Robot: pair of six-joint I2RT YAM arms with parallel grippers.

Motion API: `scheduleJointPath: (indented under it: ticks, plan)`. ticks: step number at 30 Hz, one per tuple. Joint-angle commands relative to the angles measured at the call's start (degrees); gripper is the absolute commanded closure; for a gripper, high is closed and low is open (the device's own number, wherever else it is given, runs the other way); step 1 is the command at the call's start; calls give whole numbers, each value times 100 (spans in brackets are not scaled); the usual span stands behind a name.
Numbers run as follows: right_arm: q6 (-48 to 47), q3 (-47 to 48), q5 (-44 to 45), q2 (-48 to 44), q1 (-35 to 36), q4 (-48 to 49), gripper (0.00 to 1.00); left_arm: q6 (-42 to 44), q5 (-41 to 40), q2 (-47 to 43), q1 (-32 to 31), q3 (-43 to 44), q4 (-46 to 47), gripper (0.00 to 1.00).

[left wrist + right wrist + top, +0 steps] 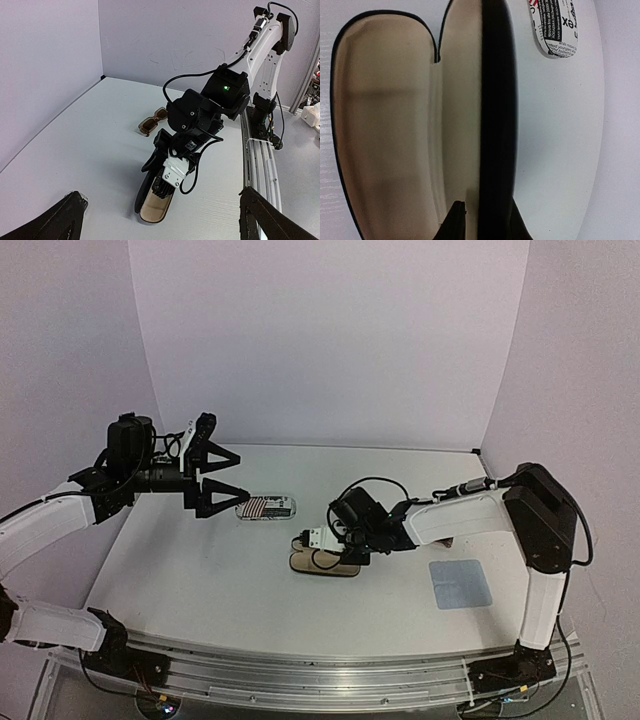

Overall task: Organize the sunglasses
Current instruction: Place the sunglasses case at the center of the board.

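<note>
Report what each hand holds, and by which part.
Left hand: nothing, open. Right hand: fingers straddle the open black case's raised half at its edge; a firm grip cannot be told.

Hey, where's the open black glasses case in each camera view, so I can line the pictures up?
Top external: the open case lies centre table, under the right gripper.
Left wrist: bottom centre, below that gripper.
Right wrist: fills the left and middle.
Shared landmark: the right gripper astride the case's upright half.
</note>
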Motion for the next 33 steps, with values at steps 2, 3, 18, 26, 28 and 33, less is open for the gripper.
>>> scheduleJointPath:
  ticks: [2,3,18,26,28,33]
  plan:
    - [-48,176,-204,92,18,266,76,157,60,13,28,72,165,0]
    - [-55,181,-206,92,18,274,76,157,65,12,24,66,165,0]
    - [-213,387,-113,-146,16,302,57,239,153,8,29,0,208,0]
    - [561,543,-91,-512,-10,353,55,305,142,-47,29,-22,174,0]
    - [1365,606,-96,-706,-105,347,54,307,138,-52,29,-27,184,0]
    - [4357,130,-720,-1422,-674,339,48,299,129,-66,28,-78,219,0]
